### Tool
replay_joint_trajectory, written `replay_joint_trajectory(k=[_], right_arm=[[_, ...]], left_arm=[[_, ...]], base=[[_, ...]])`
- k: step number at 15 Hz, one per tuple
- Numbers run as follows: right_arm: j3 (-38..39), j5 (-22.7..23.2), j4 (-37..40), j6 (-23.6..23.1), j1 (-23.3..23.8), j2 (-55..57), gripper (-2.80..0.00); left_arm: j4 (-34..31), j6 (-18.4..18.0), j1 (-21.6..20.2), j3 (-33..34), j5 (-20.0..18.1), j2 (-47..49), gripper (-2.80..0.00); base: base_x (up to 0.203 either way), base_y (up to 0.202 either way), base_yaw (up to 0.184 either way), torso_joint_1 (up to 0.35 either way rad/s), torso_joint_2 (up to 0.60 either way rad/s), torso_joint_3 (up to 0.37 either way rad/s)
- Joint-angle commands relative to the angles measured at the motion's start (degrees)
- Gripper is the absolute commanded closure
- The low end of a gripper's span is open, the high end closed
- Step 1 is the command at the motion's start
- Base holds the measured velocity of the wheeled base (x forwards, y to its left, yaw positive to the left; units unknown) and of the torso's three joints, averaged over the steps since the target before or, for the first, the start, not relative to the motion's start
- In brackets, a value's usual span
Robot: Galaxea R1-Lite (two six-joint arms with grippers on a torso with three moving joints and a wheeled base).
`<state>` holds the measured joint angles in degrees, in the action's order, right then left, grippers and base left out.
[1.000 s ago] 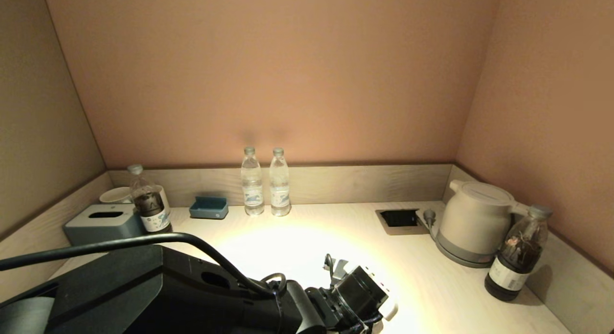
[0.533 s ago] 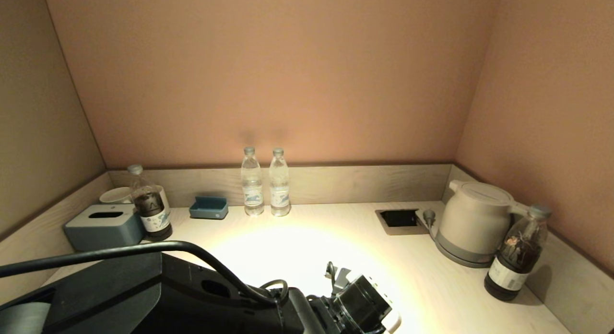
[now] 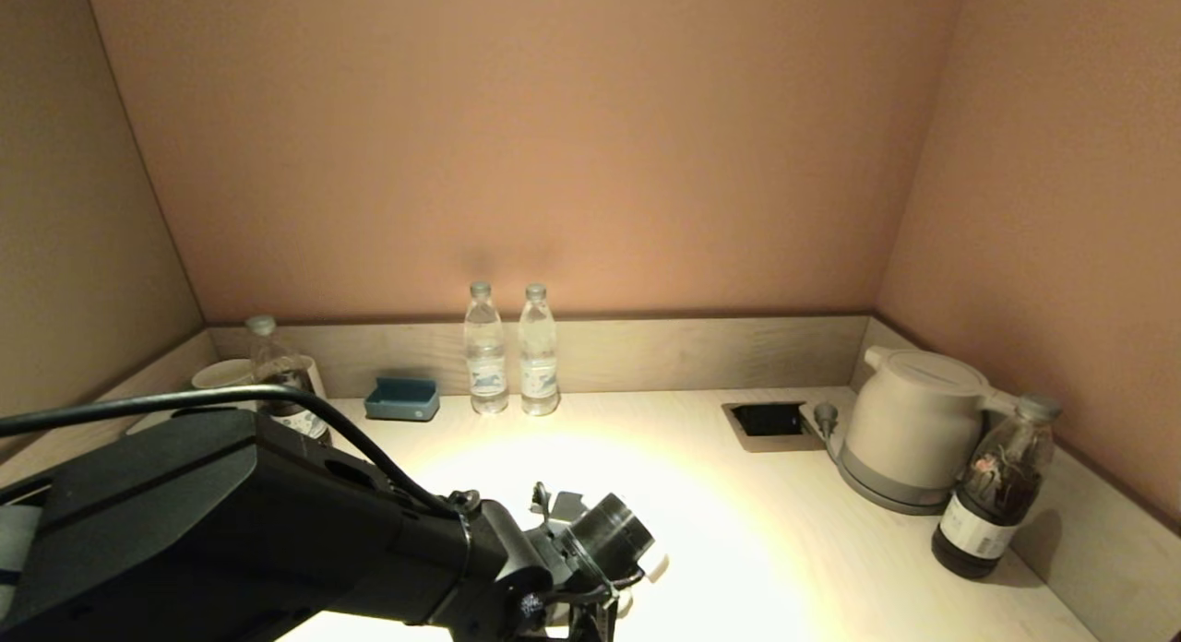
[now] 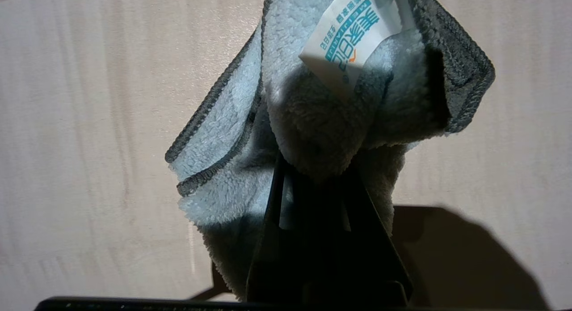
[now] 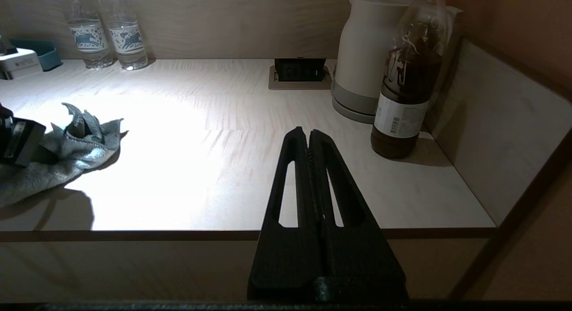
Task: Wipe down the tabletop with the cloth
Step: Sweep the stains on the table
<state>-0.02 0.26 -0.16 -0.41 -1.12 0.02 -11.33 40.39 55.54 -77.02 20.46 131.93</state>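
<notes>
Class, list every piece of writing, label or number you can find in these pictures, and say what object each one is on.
White tag on the light-blue terry cloth held by the left gripper: teal Chinese characters, too tilted to read.
Two clear water bottles: blue-patterned labels, unreadable.
Dark-liquid bottle beside the white kettle: white label with barcode, print too small.
Nothing else readable.

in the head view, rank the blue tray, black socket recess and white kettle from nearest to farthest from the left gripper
1. Small blue plastic tray, back left, beyond the left gripper.
2. Rectangular black socket recess, right of centre.
3. White electric kettle, far right.
</notes>
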Motion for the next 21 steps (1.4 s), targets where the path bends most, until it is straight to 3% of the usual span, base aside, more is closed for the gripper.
replay_joint_trajectory(k=[1, 3, 9, 13, 16, 19, 21], right_arm=[[0.01, 0.01, -0.02, -0.02, -0.02, 0.06, 0.00], [0.00, 0.01, -0.01, -0.02, -0.02, 0.06, 0.00], [-0.05, 0.01, -0.02, -0.02, -0.02, 0.06, 0.00], [-0.01, 0.01, -0.02, -0.02, -0.02, 0.01, 0.00], [0.01, 0.03, 0.05, -0.02, -0.02, 0.06, 0.00], [0.02, 0.01, -0.02, -0.02, -0.02, 0.06, 0.00], [0.02, 0.01, -0.02, -0.02, -0.02, 0.06, 0.00]], left_arm=[[0.00, 0.56, -2.83, 3.10, 0.76, -1.87, 0.00], [0.21, 1.88, -6.44, 6.31, 1.45, -2.59, 0.00], [0.60, 2.18, -12.19, 8.28, 1.39, -3.97, 0.00], [1.19, 1.54, -17.24, 1.91, 1.25, 2.09, 0.00], [0.81, 1.05, -18.24, -1.98, 1.36, 4.94, 0.00], [0.56, 0.65, -18.73, -11.75, 1.42, 9.55, 0.00], [0.52, 0.57, -18.80, -12.45, 1.43, 10.10, 0.00]], base=[[0.000, 0.000, 0.000, 0.000, 0.00, 0.000], [0.000, 0.000, 0.000, 0.000, 0.00, 0.000], [0.000, 0.000, 0.000, 0.000, 0.00, 0.000], [0.000, 0.000, 0.000, 0.000, 0.00, 0.000], [0.000, 0.000, 0.000, 0.000, 0.00, 0.000], [0.000, 0.000, 0.000, 0.000, 0.00, 0.000], [0.000, 0.000, 0.000, 0.000, 0.00, 0.000]])
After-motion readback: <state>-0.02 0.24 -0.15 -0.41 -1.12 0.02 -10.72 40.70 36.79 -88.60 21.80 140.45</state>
